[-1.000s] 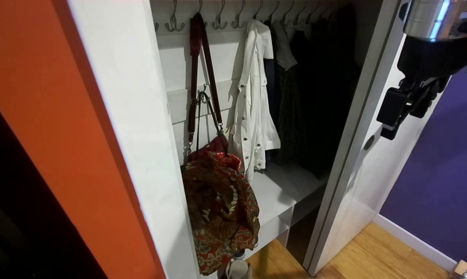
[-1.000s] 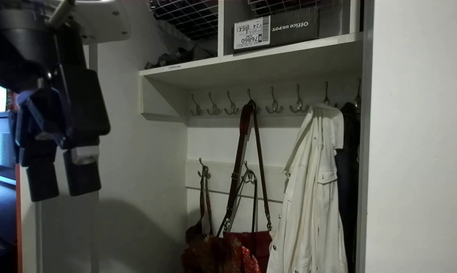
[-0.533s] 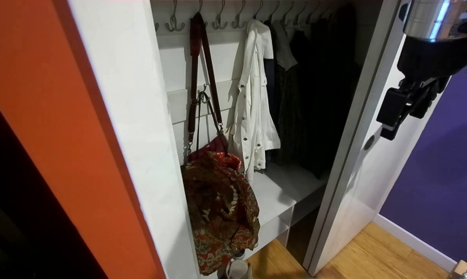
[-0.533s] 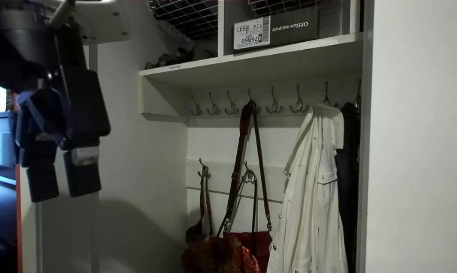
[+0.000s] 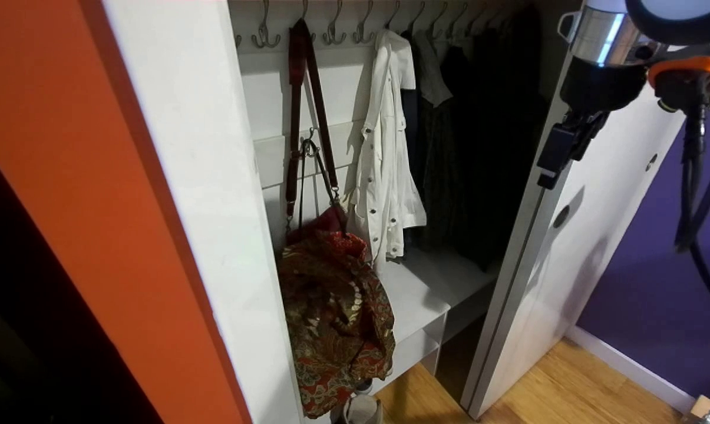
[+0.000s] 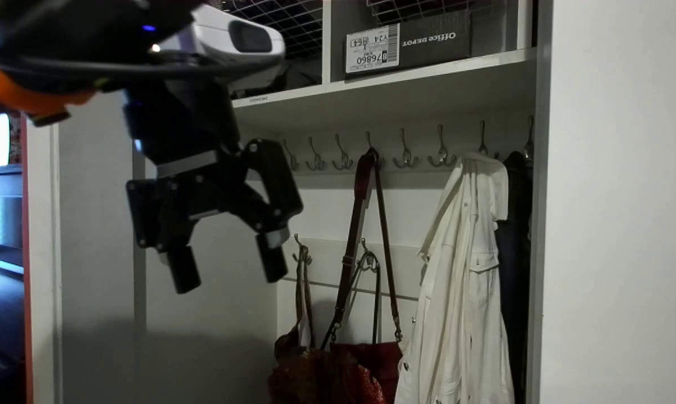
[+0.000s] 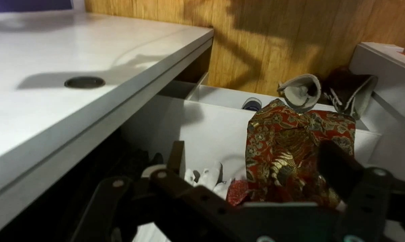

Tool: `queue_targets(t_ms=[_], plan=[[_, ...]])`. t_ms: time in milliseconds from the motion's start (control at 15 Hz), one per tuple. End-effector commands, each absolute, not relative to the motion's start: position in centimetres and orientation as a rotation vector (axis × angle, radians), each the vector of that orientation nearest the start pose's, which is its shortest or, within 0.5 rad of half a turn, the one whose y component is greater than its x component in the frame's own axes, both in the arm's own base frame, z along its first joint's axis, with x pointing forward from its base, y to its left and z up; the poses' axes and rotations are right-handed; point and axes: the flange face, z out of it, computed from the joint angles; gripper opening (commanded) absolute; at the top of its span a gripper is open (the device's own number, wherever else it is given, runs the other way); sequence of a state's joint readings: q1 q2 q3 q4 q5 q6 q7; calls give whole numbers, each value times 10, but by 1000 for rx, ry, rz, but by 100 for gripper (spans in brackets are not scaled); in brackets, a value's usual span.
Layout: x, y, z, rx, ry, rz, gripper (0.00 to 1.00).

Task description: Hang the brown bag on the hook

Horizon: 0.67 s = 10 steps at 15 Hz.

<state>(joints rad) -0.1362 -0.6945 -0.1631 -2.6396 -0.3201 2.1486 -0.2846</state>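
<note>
While the black end effector [image 6: 231, 279] has its jaws spread apart, the slouchy brown bag [image 5: 337, 324] of creased, floral-printed cloth droops over the front edge of the smooth white bench [image 5: 416, 288], near one corner. White button-front jacket [image 5: 384, 171] hangs nearby, curved metal hooks [image 6: 406, 156] above.

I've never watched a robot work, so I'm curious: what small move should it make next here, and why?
Probably ease the open tool gently toward the brown bag for a closer look before gripping: the tool holds nothing, thin dark straps loop over a lower hook, and I can't tell whether the bag already hangs from them.
</note>
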Motion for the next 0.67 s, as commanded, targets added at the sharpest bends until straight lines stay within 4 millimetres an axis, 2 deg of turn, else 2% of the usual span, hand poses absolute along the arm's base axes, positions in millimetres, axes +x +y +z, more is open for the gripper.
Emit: queue_targets(t_ms=[0,267,600], plan=[[399,-126,481,-3330,-526,-259,100],[455,-112,490,-3263,-591,-308,100],[517,-81,491,-3159,-628,-338,100]])
